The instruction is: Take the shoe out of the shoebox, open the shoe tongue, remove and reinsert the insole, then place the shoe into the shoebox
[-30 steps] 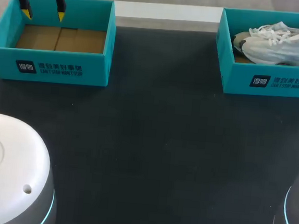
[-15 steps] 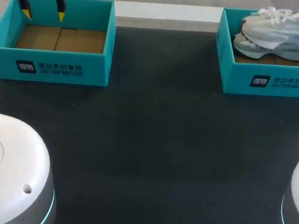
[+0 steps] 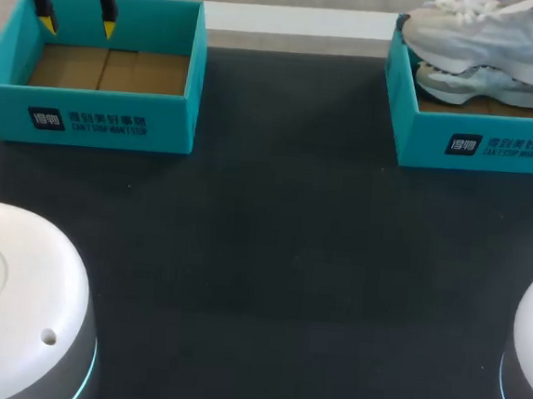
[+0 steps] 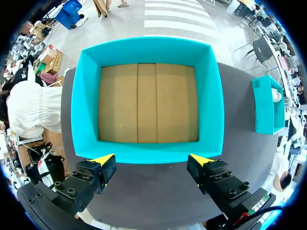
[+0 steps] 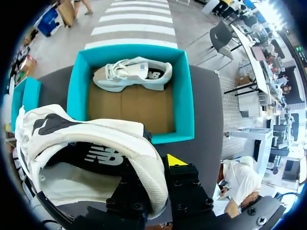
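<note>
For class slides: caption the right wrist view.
Right gripper holds a white shoe above the shoebox; another shoe lies inside.

furniture: table (image 3: 271,256) | top: dark grey, matte | light: even

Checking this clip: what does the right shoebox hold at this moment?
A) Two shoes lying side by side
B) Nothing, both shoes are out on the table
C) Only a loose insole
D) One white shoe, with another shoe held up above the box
D: one white shoe lies on the floor of the right shoebox, while the lifted shoe hangs above it.
</note>
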Controlling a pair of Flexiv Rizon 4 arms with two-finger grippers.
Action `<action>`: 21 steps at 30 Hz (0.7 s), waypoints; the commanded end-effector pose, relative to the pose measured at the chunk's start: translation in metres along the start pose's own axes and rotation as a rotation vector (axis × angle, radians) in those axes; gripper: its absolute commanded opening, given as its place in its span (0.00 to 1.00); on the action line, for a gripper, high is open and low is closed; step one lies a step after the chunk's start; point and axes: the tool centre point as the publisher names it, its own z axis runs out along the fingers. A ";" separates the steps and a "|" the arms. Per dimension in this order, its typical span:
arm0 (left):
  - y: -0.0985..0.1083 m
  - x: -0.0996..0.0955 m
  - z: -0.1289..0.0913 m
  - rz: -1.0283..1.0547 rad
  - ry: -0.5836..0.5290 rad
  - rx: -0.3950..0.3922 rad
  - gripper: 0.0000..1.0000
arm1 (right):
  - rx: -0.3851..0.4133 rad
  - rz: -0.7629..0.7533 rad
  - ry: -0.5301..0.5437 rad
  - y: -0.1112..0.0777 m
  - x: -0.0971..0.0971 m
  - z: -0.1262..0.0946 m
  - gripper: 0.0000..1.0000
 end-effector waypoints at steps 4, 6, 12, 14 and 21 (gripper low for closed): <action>0.001 0.000 0.000 0.000 -0.001 0.000 1.00 | -0.037 0.023 0.008 -0.052 0.052 -0.004 0.00; 0.001 0.000 0.000 0.000 -0.001 0.000 1.00 | -0.026 0.015 0.026 -0.062 0.063 -0.006 0.00; 0.001 0.000 0.000 0.000 -0.001 0.000 1.00 | -0.013 0.027 0.051 -0.075 0.072 -0.010 0.00; 0.001 0.000 0.000 0.000 -0.001 0.000 1.00 | -0.013 0.027 0.051 -0.075 0.072 -0.010 0.00; 0.001 0.000 0.000 0.000 -0.001 0.000 1.00 | -0.013 0.027 0.051 -0.075 0.072 -0.010 0.00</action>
